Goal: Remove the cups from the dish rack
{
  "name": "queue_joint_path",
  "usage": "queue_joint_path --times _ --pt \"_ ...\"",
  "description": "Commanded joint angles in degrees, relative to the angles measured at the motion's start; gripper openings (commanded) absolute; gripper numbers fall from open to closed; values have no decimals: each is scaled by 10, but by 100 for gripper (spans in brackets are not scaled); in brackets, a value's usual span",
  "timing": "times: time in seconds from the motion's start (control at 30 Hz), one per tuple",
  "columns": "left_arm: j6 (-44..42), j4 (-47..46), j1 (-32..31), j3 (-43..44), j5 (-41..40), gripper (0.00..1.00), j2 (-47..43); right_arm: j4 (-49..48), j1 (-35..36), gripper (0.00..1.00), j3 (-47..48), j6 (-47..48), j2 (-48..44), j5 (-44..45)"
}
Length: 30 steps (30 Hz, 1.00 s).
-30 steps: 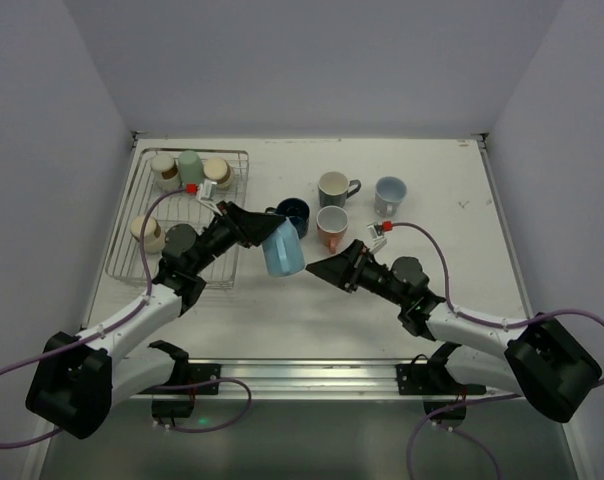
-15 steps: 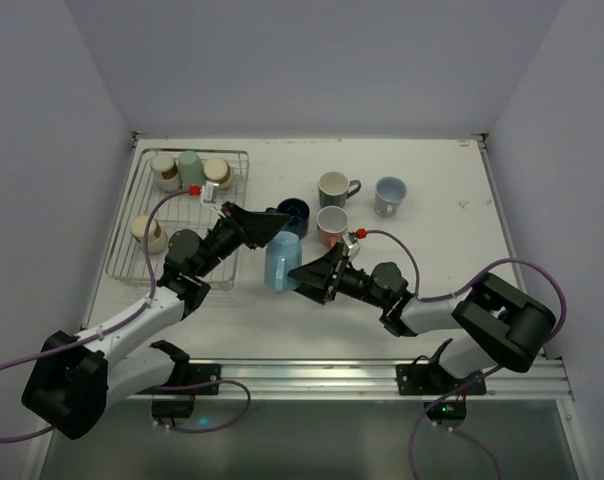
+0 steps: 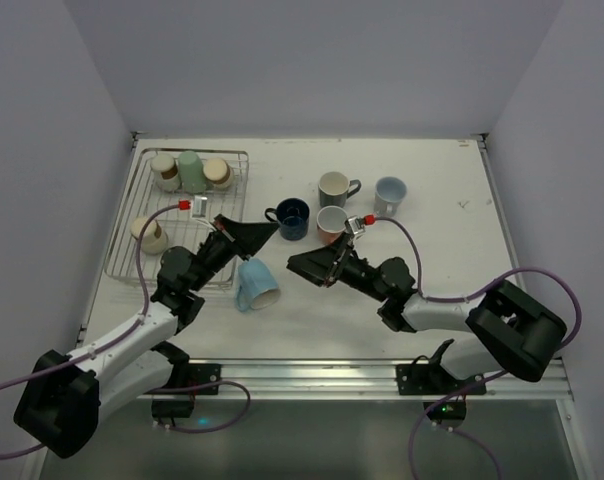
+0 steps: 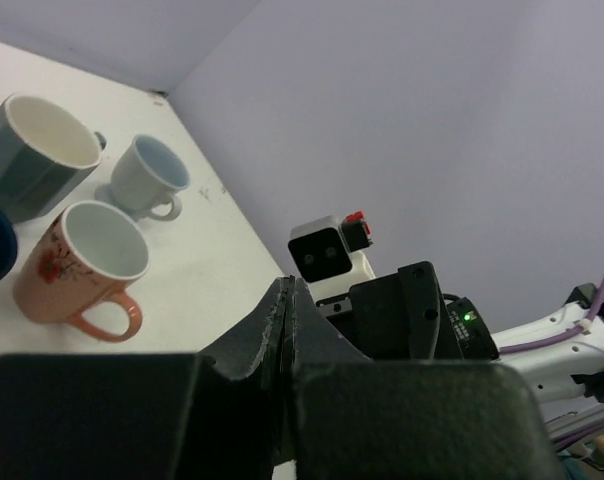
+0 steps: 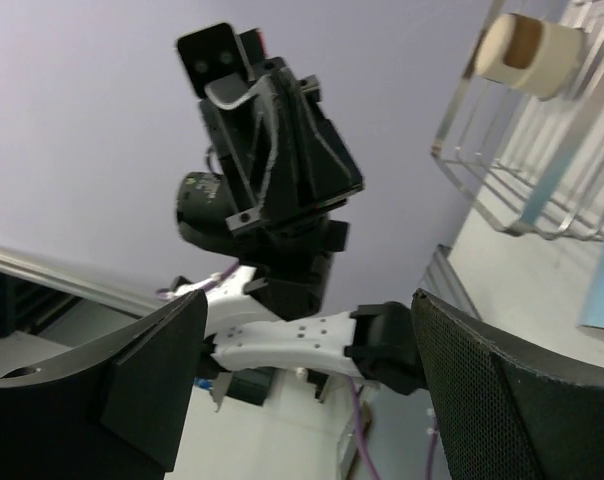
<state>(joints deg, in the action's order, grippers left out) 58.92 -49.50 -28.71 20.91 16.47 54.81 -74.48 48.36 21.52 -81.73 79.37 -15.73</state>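
Your left end effector (image 3: 270, 226) hung above the tabletop (image 3: 432, 270) just right of the dish rack (image 3: 196, 151). In its wrist view the fingers (image 4: 282, 310) were pressed flat together with nothing between them. Your right end effector (image 3: 291, 263) pointed left toward it from near the tabletop's middle. Its fingers (image 5: 112, 385) stood wide apart and gripped nothing.

Between the two arms, the light blue cup (image 3: 254, 287) lay tipped on its side on the tabletop, just off the rack's near right corner. Its white mouth faced near and right, and neither end effector touched it.

Four cups were in the rack:
- Along the far edge stood a beige cup (image 3: 164, 170), the mint green cup (image 3: 190, 170) and a second beige cup (image 3: 218, 173).
- Another beige cup (image 3: 147, 234) lay by the left rim.

Four more stood upright on the tabletop, right of the rack:
- The navy mug (image 3: 290, 218) stood nearest the rack.
- The salmon-pink mug (image 3: 330, 223) stood just right of the navy mug.
- The grey-green mug (image 3: 334, 186) stood farther back.
- The small pale blue mug (image 3: 389, 194) stood farthest right.
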Motion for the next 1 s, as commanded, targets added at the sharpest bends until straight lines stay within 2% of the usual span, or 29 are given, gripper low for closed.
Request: queue_joint_path --times 0.0,0.03,0.13,0.23,0.3,0.4,0.43,0.53,0.6,0.7,0.8,0.97 --pt "-44 52 -5 0 -33 0 -40 46 2 85 19 83 5 5" --pt "-58 80 -5 11 -38 0 -60 134 3 85 25 104 -2 5" --pt "-109 171 -5 44 -47 0 -88 301 30 83 55 189 -33 44" --pt "-161 263 -5 83 -58 0 -123 356 74 82 67 218 -37 93" --pt "-196 328 -5 101 -70 0 -135 355 99 80 76 205 -23 97" --pt "-235 390 -5 134 -85 14 -157 338 125 79 105 188 28 94" --pt "-246 410 -5 142 -90 22 -166 335 132 79 112 185 52 95" --pt "-282 484 -5 175 -122 35 -182 326 149 79 133 171 77 117" --pt "-307 532 -4 191 -146 39 -192 325 152 80 144 157 99 135" --pt "-325 555 -5 193 -162 47 -212 323 153 81 168 137 135 144" --pt "-325 564 -5 189 -161 58 -230 317 154 82 176 112 163 170" --pt "-318 560 -5 179 -133 70 -247 320 154 82 189 91 190 218"
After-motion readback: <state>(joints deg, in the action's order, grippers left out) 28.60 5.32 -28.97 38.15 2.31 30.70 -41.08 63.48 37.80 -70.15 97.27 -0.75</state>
